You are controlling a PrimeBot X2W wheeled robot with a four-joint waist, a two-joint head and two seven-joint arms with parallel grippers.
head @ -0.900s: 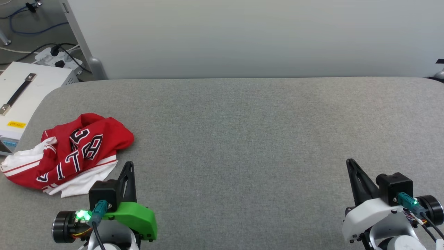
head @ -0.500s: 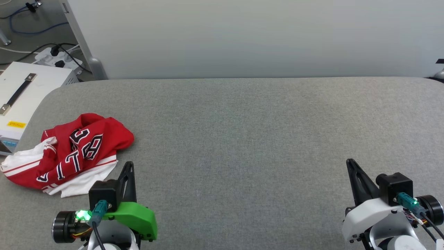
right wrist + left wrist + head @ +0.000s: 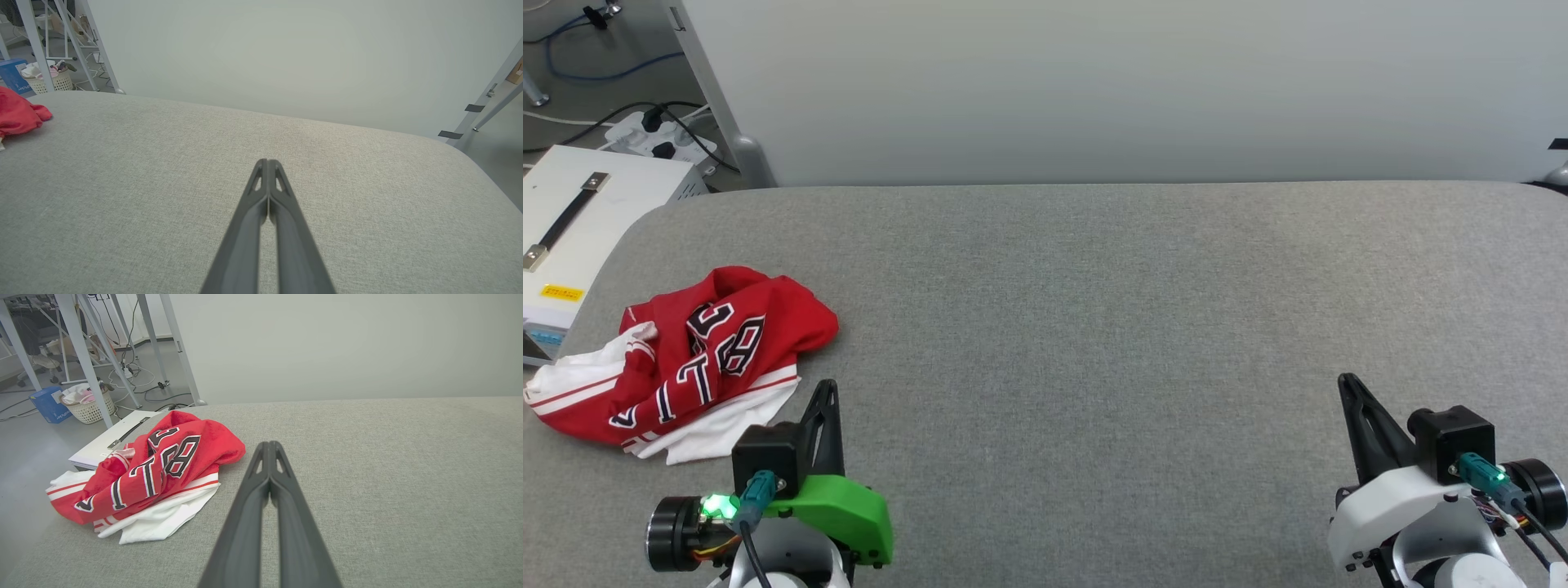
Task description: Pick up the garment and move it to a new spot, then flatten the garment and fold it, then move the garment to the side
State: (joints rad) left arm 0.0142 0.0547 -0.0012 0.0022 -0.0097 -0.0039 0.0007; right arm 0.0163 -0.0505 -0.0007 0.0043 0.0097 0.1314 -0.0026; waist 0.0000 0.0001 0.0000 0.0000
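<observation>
**Jersey heaped at the bench's left edge, both grippers shut on nothing**

From the head view, the garment (image 3: 686, 359) lay crumpled at the left edge of the grey bench (image 3: 1094, 310). Red cloth was on top with black, white-outlined lettering showing, and white fabric spilled out on the near side. The left gripper (image 3: 826, 390) sat by the near edge, just beside the heap's near right corner and apart from it. The right gripper (image 3: 1346, 382) was way over by the near right corner, well apart from the garment, with bare grey fabric between the two. Off the left edge stood a white box (image 3: 596, 204) with a dark strap handle, and a power strip (image 3: 658, 135) trailing cables lay behind it. A pale panel (image 3: 1094, 82) ran along the far edge.

Over to the left wrist view: the two fingers met at their tips, pinched together and gripping nothing. The garment lay to their left, with a strip of open bench between cloth and fingers. Beyond the left edge were a woven basket (image 3: 92, 408), a blue box (image 3: 47, 404) and metal frame legs (image 3: 81, 355).

In the right wrist view, that gripper's fingers were pressed tip to tip over bare bench, holding nothing. Only a red fold of the garment peeked in far off at the left. Grey legs with black tape (image 3: 474, 108) stood past the far right corner.
</observation>
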